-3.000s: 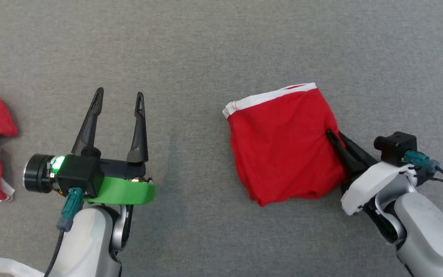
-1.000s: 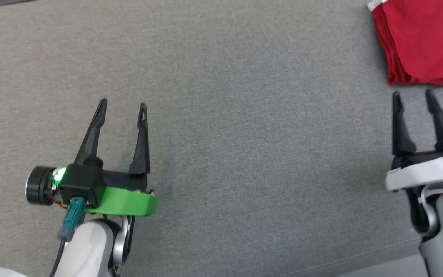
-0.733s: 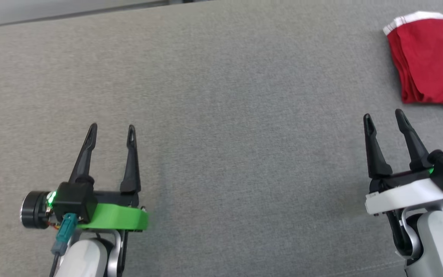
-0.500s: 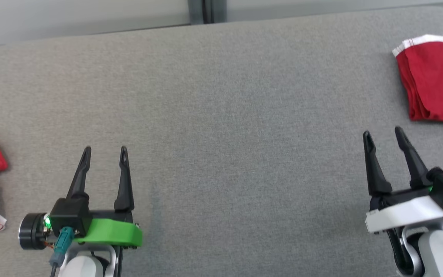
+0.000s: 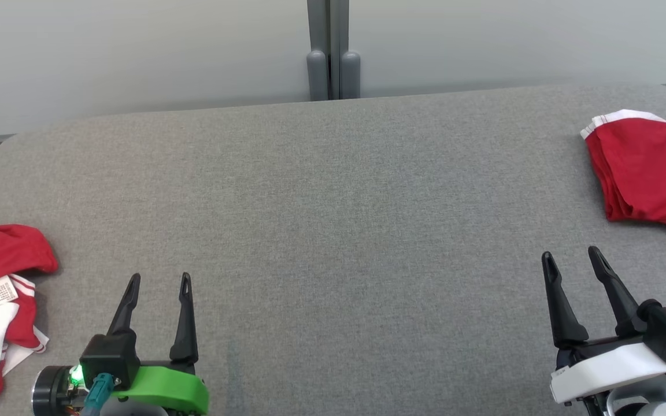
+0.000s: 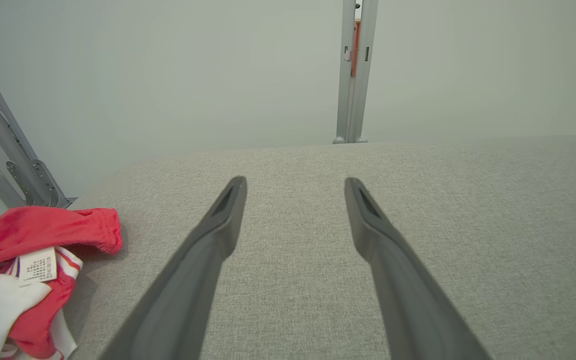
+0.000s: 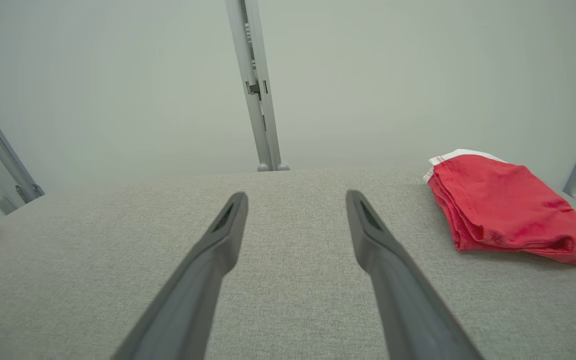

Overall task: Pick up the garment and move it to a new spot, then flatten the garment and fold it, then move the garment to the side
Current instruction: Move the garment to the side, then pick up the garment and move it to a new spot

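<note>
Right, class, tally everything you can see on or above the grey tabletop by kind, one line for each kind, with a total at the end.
Folded red garment: 1
Crumpled red and white clothing heap: 1 (how many pieces are in it cannot be told)
Open grippers: 2 (left gripper, right gripper)
Total: 4

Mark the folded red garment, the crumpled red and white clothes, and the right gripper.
folded red garment (image 5: 648, 173), head view, middle of its top layer.
crumpled red and white clothes (image 5: 3, 312), head view, centre of the heap.
right gripper (image 5: 570, 252), head view, midway between its fingertips.
</note>
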Tool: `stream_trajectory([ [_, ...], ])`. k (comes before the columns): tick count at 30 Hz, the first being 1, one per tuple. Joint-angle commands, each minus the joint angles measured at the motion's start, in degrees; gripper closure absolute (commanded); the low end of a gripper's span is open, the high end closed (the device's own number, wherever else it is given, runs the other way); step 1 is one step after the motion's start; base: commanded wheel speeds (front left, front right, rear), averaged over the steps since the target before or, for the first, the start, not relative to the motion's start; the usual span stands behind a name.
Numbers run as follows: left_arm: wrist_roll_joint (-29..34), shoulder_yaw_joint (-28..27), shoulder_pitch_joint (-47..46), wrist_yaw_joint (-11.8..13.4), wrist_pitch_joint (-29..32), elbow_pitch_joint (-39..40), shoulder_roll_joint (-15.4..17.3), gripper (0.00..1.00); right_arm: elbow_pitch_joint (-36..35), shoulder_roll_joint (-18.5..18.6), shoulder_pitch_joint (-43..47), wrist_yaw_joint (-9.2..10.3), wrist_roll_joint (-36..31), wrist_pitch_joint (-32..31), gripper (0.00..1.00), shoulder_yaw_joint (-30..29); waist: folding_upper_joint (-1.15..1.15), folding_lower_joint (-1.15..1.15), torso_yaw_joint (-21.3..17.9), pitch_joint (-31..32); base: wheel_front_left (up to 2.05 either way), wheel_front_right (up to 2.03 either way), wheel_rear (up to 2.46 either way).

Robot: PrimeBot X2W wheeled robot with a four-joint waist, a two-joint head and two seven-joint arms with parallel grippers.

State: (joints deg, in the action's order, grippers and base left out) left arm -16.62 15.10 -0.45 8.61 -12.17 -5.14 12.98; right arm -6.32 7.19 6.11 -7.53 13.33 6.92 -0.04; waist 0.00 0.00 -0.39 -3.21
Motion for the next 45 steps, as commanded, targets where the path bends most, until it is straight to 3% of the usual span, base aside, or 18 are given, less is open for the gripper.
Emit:
stream_trajectory([
  [1, -0.2, 0.1, 0.7, -0.2, -0.1, -0.3, 0.4, 0.0, -0.7, -0.2, 0.9, 0.08, -0.3, -0.3, 0.0, 0.0, 0.0, 0.0, -0.2, 0.8, 0.0, 0.0, 0.0],
  [16, -0.9, 0.7, 0.3, -0.3, -0.4, -1.6, 0.6, 0.0, -2.7, -0.6, 2.6, 0.08, -0.8, -1.5, 0.0, -0.8, 0.0, 0.0, -0.2, 1.3, 0.0, 0.0, 0.0],
  [23, -1.1, 0.8, -1.0, -0.3, -0.7, -1.9, 0.3, 0.0, -3.4, -1.1, 3.1, 0.08, -1.2, -1.8, 0.0, -1.7, 0.0, 0.0, 1.8, 1.4, 0.0, 0.0, 0.0],
  [29, -0.9, 0.9, -2.9, -0.4, -1.6, -2.0, -0.1, 0.0, -5.8, -0.9, 2.8, 0.08, -1.5, -2.4, 0.0, -1.3, 0.0, 0.0, 8.3, -0.1, 0.0, 0.0, 0.0],
  [38, -1.2, -0.2, -6.4, -1.4, -2.9, -3.6, -1.8, 0.0, -9.3, 0.6, 1.1, 0.08, -1.7, -4.4, 0.0, 0.2, 0.0, 0.0, 21.2, -1.9, 0.0, 0.0, 0.0],
  [45, -0.2, -2.3, -7.5, -2.2, -3.0, -4.1, -3.0, 0.0, -10.8, 1.8, 0.1, 0.08, -1.9, -5.9, 0.0, 1.5, 0.0, 0.0, 27.8, -2.7, 0.0, 0.0, 0.0],
])
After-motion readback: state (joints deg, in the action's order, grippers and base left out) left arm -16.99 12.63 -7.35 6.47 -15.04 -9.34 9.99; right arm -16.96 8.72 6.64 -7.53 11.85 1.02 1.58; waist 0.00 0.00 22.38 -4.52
